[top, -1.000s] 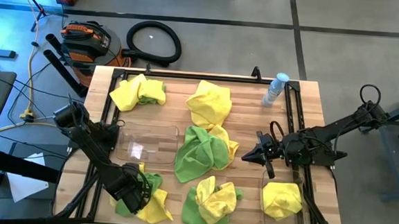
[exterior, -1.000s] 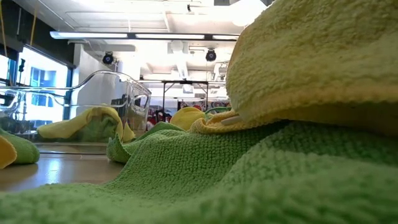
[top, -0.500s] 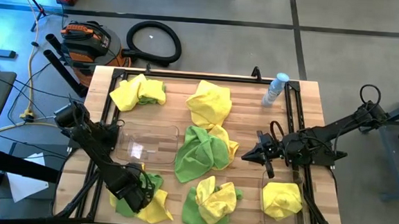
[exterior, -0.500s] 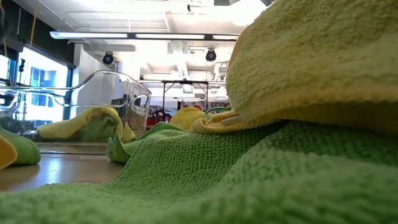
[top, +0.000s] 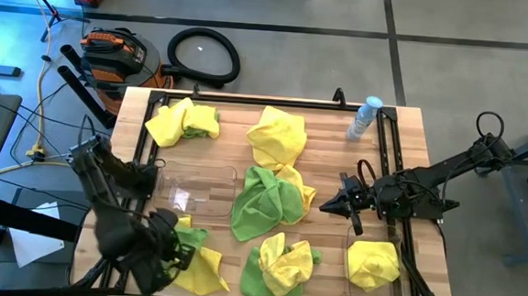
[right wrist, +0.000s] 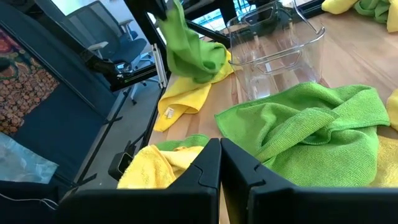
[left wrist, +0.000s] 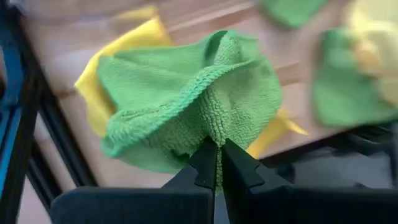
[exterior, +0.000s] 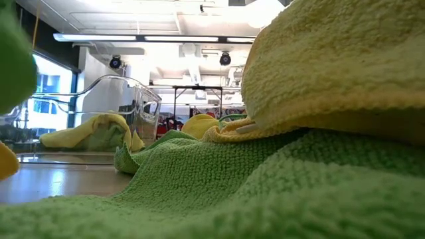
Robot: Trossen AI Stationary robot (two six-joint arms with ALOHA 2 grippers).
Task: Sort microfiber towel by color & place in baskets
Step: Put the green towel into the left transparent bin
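Observation:
My left gripper (top: 182, 250) is at the table's near left corner, shut on a green microfiber towel (left wrist: 186, 99) lifted above a yellow towel (top: 203, 271) that lies flat on the wood. The lifted towel also shows in the right wrist view (right wrist: 189, 50) and in the low view (exterior: 13, 66). One clear basket (top: 193, 190) stands empty at mid left. The other basket (top: 401, 285), at the near right, holds a yellow towel (top: 373, 263). My right gripper (top: 326, 207) is shut and empty, hovering right of the middle green towel (top: 261, 203). My left gripper pinches a raised fold (left wrist: 214, 134) of the green towel between its two fingers, coming from above. The towel hangs slack below the fingers (right wrist: 166, 11), and it looks lifted clear of the yellow towel (left wrist: 118, 62) beneath it.
Mixed yellow and green towels lie at the far left (top: 185, 120), far middle (top: 277, 135), middle (top: 294, 187) and near middle (top: 280, 264). A clear water bottle (top: 364, 117) lies at the far right. Black metal frames (top: 395, 174) run along both table sides.
My left gripper has gone up from the near left pile, shut on the green towel. The towel has been lifted off the yellow towel, which stays on the table. In the low view the green towel has risen from the table.

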